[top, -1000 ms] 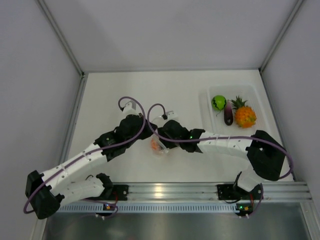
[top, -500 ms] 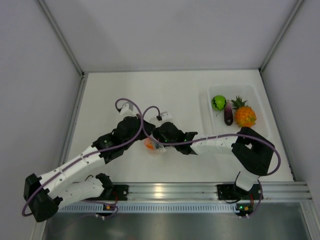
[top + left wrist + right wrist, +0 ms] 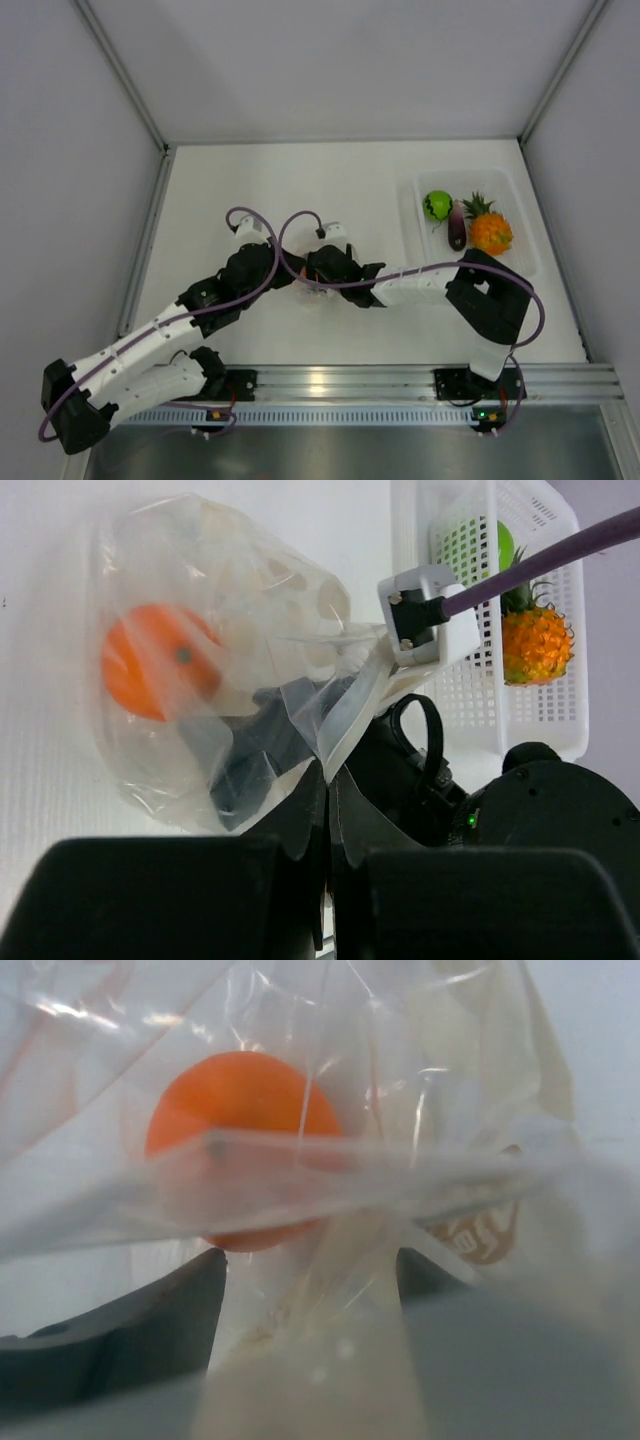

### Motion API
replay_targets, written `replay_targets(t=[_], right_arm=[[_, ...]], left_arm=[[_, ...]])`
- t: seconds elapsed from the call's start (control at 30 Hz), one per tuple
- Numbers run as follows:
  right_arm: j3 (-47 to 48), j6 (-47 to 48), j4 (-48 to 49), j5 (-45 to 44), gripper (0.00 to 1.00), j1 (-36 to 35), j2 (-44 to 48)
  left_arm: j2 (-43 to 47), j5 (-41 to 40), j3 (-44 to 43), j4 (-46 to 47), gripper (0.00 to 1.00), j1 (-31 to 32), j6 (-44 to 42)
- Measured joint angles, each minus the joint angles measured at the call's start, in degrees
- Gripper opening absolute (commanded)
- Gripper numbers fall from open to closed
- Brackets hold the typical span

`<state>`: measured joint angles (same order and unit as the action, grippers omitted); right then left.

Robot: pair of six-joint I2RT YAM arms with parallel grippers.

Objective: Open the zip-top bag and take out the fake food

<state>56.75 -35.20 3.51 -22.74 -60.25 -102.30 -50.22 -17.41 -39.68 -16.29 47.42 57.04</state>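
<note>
The zip-top bag (image 3: 240, 590) lies on the white table between both wrists, and in the top view the bag (image 3: 308, 294) is mostly hidden under them. A small orange (image 3: 145, 660) sits inside it. My left gripper (image 3: 330, 780) is shut on the bag's edge flap. My right gripper (image 3: 310, 1270) stands open inside the bag's mouth, its fingers (image 3: 170, 1310) just short of the orange (image 3: 240, 1110), with film draped across them. A green ball (image 3: 437, 205), a purple eggplant (image 3: 457, 228) and an orange pineapple (image 3: 490, 230) lie in the basket.
The white plastic basket (image 3: 520, 215) stands at the right of the table, and in the left wrist view the basket (image 3: 470, 710) is just beyond the right wrist. Purple cables (image 3: 290, 225) loop above both wrists. Grey walls enclose the table on three sides.
The right arm has pushed leftward, deeper into the bag, and its jaws have spread wider. The left gripper has drawn slightly toward the near edge, still holding the bag.
</note>
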Motion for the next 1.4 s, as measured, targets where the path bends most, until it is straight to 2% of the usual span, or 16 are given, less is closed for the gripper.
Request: replay_targets(t=[0.2, 0.37, 0.67, 0.8, 1.17, 1.4], right_arm=[[-4.13, 2.25, 3.34, 2.32, 0.71, 0.15, 6.03], [-2.49, 5.75, 5.20, 4.42, 0.72, 0.28, 6.56], [6.27, 10.80, 5.09, 2.73, 0.73, 1.60, -1.25], [9.18, 11.41, 5.51, -0.31, 0.73, 2.71, -5.29], [9.51, 11.43, 6.14, -2.58, 0.73, 3.13, -8.90], [9.70, 11.61, 6.34, -2.78, 0.69, 3.17, -8.98]], left_arm=[[1.25, -0.63, 1.57, 0.09, 0.00, -0.02, 0.02], [1.36, -2.21, 3.08, 0.07, 0.00, -0.17, 0.04], [1.33, -5.62, 4.61, -0.57, 0.00, -2.14, -0.22], [1.55, -4.63, 5.57, -0.39, 0.00, -1.99, -0.13], [2.91, -3.91, 6.16, -0.33, 0.00, -1.95, -0.13], [2.80, -3.63, 6.16, -0.33, 0.00, -1.95, -0.17]])
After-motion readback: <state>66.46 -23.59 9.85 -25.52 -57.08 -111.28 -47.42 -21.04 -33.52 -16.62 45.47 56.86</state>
